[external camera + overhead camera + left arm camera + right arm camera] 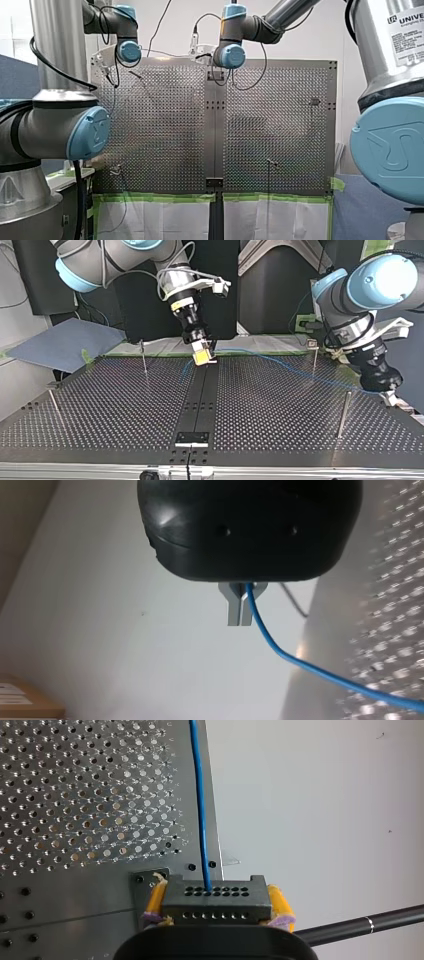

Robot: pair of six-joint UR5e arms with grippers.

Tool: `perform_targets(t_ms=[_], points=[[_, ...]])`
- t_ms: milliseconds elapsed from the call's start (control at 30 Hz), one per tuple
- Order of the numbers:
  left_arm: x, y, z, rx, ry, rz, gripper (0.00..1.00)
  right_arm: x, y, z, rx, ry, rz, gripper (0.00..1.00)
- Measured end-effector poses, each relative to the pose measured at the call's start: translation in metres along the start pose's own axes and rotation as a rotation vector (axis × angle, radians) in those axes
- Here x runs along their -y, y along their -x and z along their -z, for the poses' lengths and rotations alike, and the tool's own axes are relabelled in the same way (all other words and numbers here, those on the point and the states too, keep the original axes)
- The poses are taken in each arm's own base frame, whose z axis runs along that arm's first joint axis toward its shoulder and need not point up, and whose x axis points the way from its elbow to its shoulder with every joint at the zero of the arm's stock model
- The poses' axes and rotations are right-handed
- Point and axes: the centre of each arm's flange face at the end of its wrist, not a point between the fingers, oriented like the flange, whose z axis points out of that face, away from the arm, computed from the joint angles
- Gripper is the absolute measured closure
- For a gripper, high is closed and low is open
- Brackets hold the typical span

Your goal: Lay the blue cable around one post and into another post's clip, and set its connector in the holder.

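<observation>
Fingers [233,611] of my left gripper [240,621], seen in the left wrist view, are pinched together on the blue cable [300,664], which trails off over the perforated table [395,580].

In the right wrist view, the yellow pads [156,899] of my right gripper [216,892] clamp the black connector [216,906], and the cable rises straight from its top.

In the top view the cable spans from the connector, at the table's far middle, to my left gripper at the right. It crosses a post [314,360] near its base; I cannot tell on which side.
</observation>
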Motion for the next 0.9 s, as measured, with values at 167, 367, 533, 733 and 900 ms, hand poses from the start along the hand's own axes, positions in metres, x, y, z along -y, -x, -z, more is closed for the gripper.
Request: perform_targets(t_ms=[167,367,533,733,900], points=[[-0.001,0.010,-0.022,0.025,-0.010,0.023,1.00,0.001,0.001,-0.007,-0.004,-0.001,0.000,1.00],[-0.012,0.000,-0.045,0.011,-0.018,0.032,1.00,0.002,0.000,-0.017,-0.008,-0.002,-0.001,1.00],[-0.021,-0.003,-0.056,0.003,-0.028,0.044,1.00,0.003,-0.005,-0.024,-0.018,-0.002,-0.001,1.00],[-0.037,-0.006,-0.072,0.002,-0.031,0.074,1.00,0.003,-0.002,-0.030,-0.016,0.000,-0.001,1.00],[-0.053,-0.017,-0.086,-0.014,-0.030,0.073,1.00,0.001,0.003,-0.036,-0.015,0.005,0.000,1.00]])
